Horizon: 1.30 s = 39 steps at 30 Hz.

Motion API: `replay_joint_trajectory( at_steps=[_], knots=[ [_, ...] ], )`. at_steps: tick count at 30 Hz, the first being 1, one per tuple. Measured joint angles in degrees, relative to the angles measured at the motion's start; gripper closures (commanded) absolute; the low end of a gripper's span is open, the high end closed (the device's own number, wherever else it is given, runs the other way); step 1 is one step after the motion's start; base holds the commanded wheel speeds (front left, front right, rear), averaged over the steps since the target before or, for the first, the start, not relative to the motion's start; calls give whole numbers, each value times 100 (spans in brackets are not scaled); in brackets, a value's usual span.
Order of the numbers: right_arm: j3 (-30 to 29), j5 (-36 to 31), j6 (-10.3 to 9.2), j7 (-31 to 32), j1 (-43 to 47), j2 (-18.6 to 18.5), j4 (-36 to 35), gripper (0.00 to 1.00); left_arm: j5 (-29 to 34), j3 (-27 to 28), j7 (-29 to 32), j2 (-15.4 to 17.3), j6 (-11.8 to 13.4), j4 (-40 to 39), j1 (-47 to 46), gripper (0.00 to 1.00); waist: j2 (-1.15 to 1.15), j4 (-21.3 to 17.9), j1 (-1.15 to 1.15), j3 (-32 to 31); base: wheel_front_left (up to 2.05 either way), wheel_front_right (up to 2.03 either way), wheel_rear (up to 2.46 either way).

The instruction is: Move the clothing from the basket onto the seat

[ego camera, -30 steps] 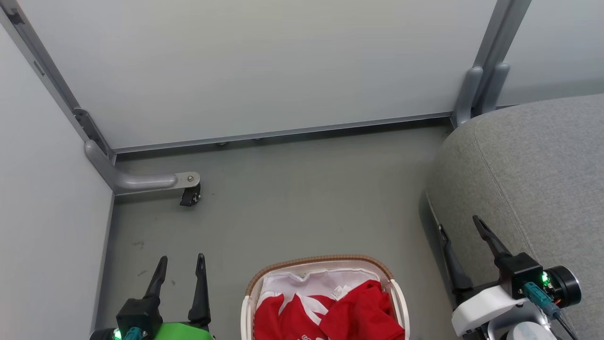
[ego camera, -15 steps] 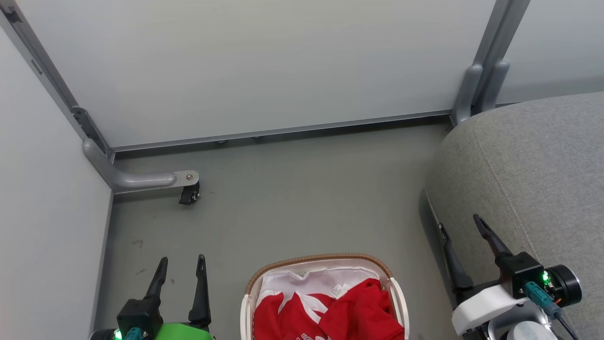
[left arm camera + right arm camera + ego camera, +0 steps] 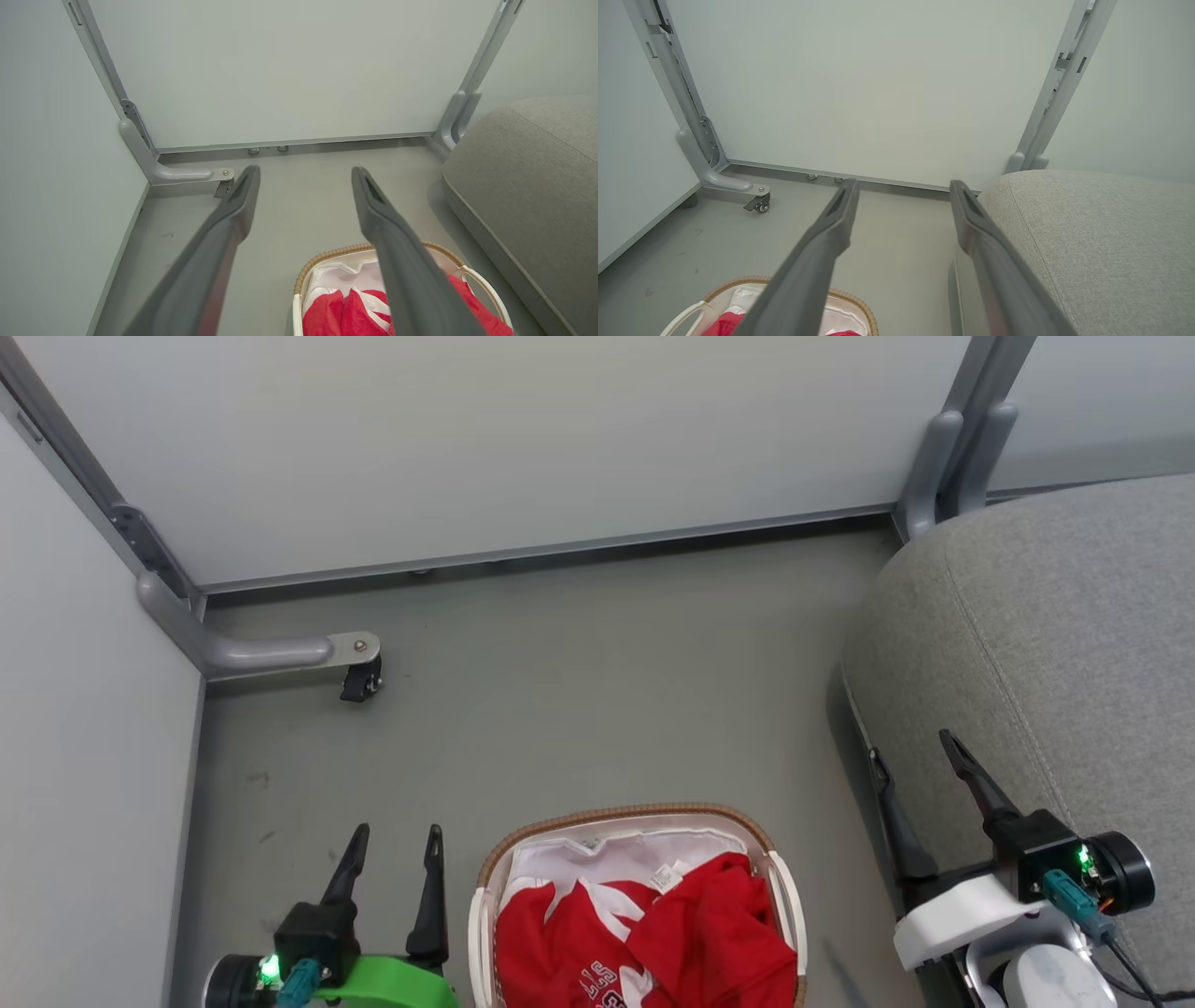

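Observation:
The red clothing [image 3: 653, 943] with white trim lies bunched inside the white basket [image 3: 630, 819], which stands on the floor at the bottom middle of the head view. The clothing [image 3: 345, 312] and basket [image 3: 327, 255] also show in the left wrist view, and the basket [image 3: 852, 298] in the right wrist view. The grey seat [image 3: 1055, 644] fills the right side. My left gripper [image 3: 397, 835] stands open just left of the basket, nothing between its fingers. Open too, my right gripper [image 3: 915, 747] hangs at the seat's front edge, right of the basket.
Pale partition panels [image 3: 485, 439] wall in the grey floor [image 3: 579, 691] at the back and left. A grey metal foot with a small castor [image 3: 359, 679] juts out from the left corner. Another upright post [image 3: 952, 457] stands by the seat's back corner.
The whole head view has shifted up and slightly sideways, so the camera moved. The left gripper now sits further right, nearer the basket. Both grippers stay open.

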Motion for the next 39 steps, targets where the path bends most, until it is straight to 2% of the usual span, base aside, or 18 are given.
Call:
replay_joint_trajectory(
  at_steps=[5, 15, 23, 39],
  knots=[
    [-14, -44, 0, -1, -201, -1, -45, 0, 241, -361, -3, 0, -86, 558, -327, 0, 0, -33, 0, 302, 0, 0, 0],
    [60, -66, 2, -9, -753, -4, -171, 0, 266, -1268, -3, 1, -358, 2548, -1443, 0, 0, -177, 0, 1078, 0, 0, 0],
    [121, 69, 2, -10, -1245, -5, -312, 0, 279, -2065, -4, -1, -416, 3497, -2342, 0, 0, -342, 0, 1887, 0, 0, 0],
    [304, 460, 2, -10, -1801, -9, -420, 0, 68, -3053, 183, -4, -441, 5159, -3443, 0, 0, -751, 1, 3454, 0, 0, 0]
  ],
)
